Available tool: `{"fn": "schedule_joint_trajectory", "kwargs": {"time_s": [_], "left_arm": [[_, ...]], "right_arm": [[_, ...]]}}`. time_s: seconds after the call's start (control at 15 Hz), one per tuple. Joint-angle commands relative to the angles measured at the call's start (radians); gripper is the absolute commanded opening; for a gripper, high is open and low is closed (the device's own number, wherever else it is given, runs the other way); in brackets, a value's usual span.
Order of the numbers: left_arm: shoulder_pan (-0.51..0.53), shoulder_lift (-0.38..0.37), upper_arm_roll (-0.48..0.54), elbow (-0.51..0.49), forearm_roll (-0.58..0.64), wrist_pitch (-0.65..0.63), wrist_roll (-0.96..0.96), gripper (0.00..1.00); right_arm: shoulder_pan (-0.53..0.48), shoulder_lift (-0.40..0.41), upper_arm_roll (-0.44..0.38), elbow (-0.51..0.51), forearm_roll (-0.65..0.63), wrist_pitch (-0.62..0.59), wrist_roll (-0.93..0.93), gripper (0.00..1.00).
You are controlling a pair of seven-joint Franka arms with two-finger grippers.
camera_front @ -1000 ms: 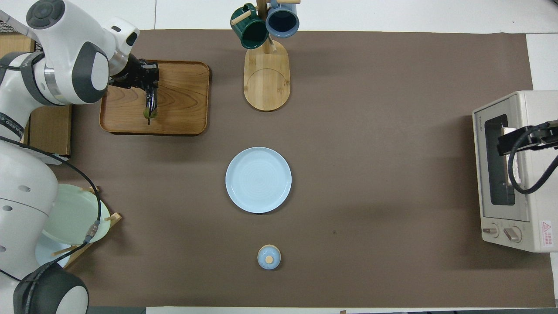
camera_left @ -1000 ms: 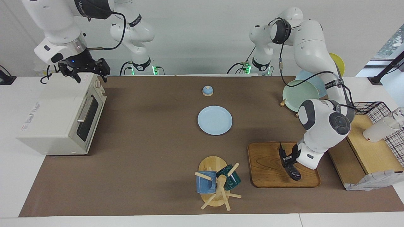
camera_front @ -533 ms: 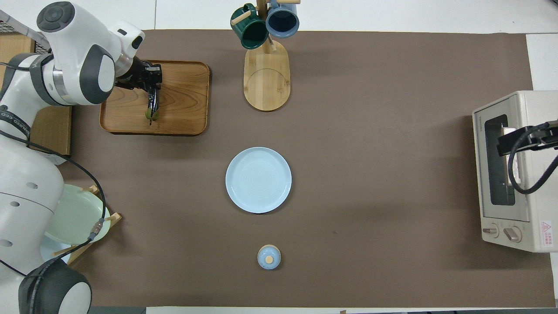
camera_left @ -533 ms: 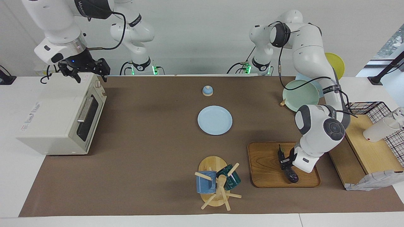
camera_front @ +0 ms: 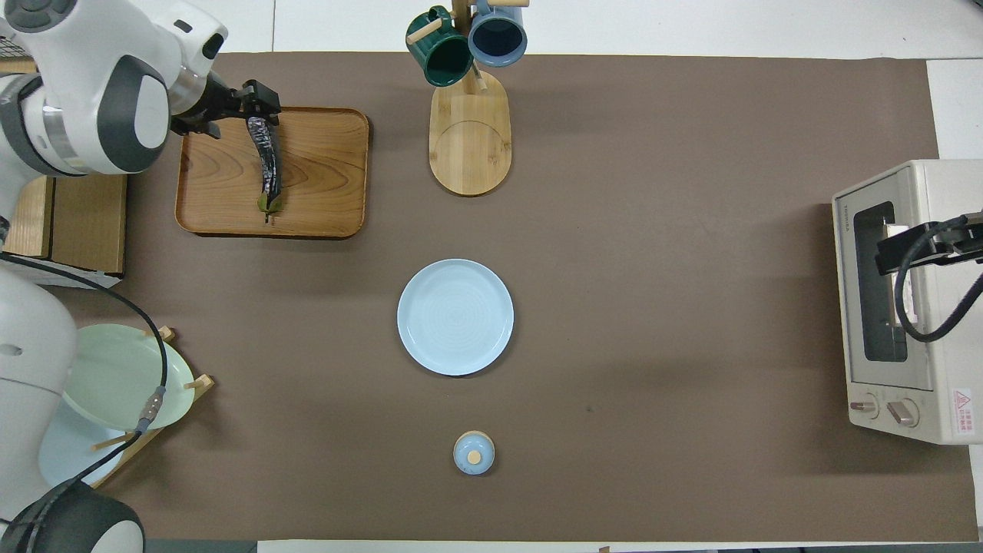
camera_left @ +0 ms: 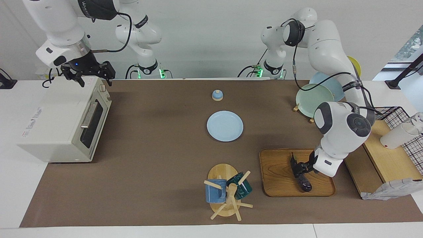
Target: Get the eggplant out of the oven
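Purple-black, the eggplant lies on the wooden tray in my facing view, out of the shut oven. My left claw sits over its thick end; I cannot tell its fingers' state. My right claw waits spread apart above the oven.

From overhead, the eggplant runs along the tray, the left claw over its thick end. The mug rack stands beside the tray; the blue plate sits mid-surface.
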State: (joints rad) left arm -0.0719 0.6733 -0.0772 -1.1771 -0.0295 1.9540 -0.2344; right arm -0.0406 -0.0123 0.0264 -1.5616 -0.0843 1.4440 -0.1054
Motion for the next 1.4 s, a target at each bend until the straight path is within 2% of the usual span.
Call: {"fn": "schedule_joint_trajectory", "kwargs": {"time_s": [0.0, 0.33, 0.47, 0.67, 1.07, 1.2, 1.33], "left_arm": [[0.024, -0.162, 0.004, -0.073, 0.010, -0.093, 0.000, 1.00], [0.049, -0.352, 0.004, -0.107, 0.014, -0.340, 0.010, 1.00], [0.052, -0.450, 0.007, -0.197, 0.016, -0.368, 0.012, 1.00], [0.052, -0.601, 0.007, -0.396, 0.016, -0.354, 0.013, 1.00], [0.050, -0.704, 0.007, -0.582, 0.016, -0.363, 0.013, 1.00], [0.041, -0.698, 0.010, -0.552, 0.013, -0.447, 0.012, 1.00], [0.041, -0.686, 0.011, -0.468, 0.008, -0.550, 0.012, 1.00]], "right_arm": [[-0.007, -0.006, 0.001, -0.005, 0.026, -0.014, 0.009, 1.00], [-0.007, -0.006, 0.001, -0.005, 0.026, -0.014, 0.009, 1.00], [-0.007, -0.006, 0.001, -0.005, 0.026, -0.014, 0.009, 1.00], [-0.007, -0.006, 0.001, -0.005, 0.026, -0.014, 0.009, 1.00], [-0.007, -0.006, 0.001, -0.005, 0.026, -0.014, 0.009, 1.00], [-0.007, -0.006, 0.001, -0.005, 0.026, -0.014, 0.009, 1.00], [-0.007, -0.006, 0.000, -0.005, 0.026, -0.014, 0.009, 1.00]]}}
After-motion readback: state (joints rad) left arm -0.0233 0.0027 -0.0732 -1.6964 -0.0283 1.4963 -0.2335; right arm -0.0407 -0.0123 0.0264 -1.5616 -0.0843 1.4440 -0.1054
